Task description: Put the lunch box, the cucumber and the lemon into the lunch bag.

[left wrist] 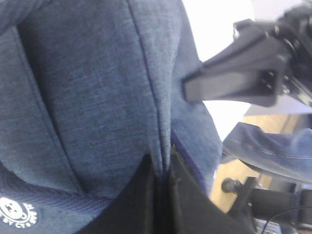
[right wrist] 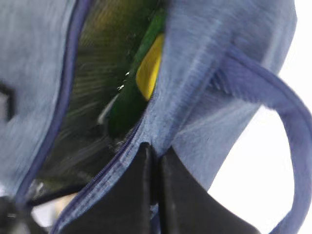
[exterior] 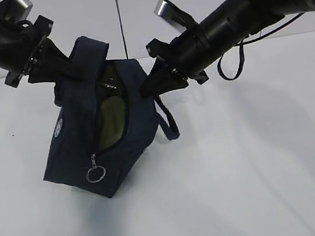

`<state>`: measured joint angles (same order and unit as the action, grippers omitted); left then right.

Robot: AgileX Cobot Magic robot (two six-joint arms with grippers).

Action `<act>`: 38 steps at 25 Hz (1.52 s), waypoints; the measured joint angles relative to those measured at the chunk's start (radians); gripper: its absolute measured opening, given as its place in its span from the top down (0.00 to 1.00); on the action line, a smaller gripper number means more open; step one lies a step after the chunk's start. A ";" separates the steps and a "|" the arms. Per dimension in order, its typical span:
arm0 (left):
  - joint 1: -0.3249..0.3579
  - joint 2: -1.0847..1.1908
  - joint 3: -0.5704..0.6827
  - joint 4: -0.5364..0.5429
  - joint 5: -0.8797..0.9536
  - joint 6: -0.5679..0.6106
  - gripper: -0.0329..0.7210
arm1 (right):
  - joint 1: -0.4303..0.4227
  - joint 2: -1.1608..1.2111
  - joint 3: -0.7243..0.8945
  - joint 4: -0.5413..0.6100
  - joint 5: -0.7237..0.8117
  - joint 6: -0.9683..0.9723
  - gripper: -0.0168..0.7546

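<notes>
The navy lunch bag [exterior: 73,147] hangs tilted just above the white table, held by both grippers. My left gripper [exterior: 71,70] is shut on the bag's left upper edge; the fabric fills the left wrist view [left wrist: 97,97]. My right gripper [exterior: 144,87] is shut on the bag's right zipper edge [right wrist: 161,122]. The bag's mouth is open, with olive lining showing [exterior: 110,118]. In the right wrist view the yellow lemon [right wrist: 148,68] and the green cucumber [right wrist: 129,97] lie inside the bag. The lunch box is hidden, apart from a pale green surface inside.
A silver ring zipper pull [exterior: 95,173] hangs at the bag's lower front. A loose strap handle [exterior: 168,122] dangles on the right. The white table [exterior: 258,168] spreads all around. A black cable loop [exterior: 232,63] hangs from the right arm.
</notes>
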<state>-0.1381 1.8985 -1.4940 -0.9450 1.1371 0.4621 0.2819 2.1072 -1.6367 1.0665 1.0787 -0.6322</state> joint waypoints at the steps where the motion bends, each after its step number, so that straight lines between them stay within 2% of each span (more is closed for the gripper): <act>1: -0.004 0.000 0.000 -0.008 0.000 0.009 0.95 | 0.000 -0.015 0.000 -0.019 -0.006 0.007 0.98; 5: -0.043 0.000 0.000 -0.035 0.006 0.040 0.95 | -0.003 -0.073 0.000 -0.110 -0.044 0.046 0.98; 11: -0.146 0.000 0.000 -0.070 -0.012 0.059 0.95 | -0.006 -0.150 0.000 -0.319 -0.047 0.159 0.98; 17: -0.241 0.000 0.000 -0.108 -0.072 0.065 0.95 | -0.047 -0.238 0.006 -0.449 -0.024 0.224 0.98; 25: -0.351 0.000 0.000 -0.128 -0.305 0.075 0.95 | -0.072 -0.289 0.006 -0.531 -0.031 0.235 0.98; 33: -0.363 0.002 0.000 -0.127 -0.498 0.077 0.95 | -0.072 -0.281 0.006 -0.544 -0.099 0.237 0.98; 38: -0.363 0.054 0.000 -0.127 -0.510 0.078 0.95 | -0.072 -0.249 0.006 -0.542 -0.130 0.237 0.98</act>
<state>-0.5011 1.9525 -1.4940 -1.0722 0.6273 0.5397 0.2100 1.8579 -1.6303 0.5246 0.9492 -0.3948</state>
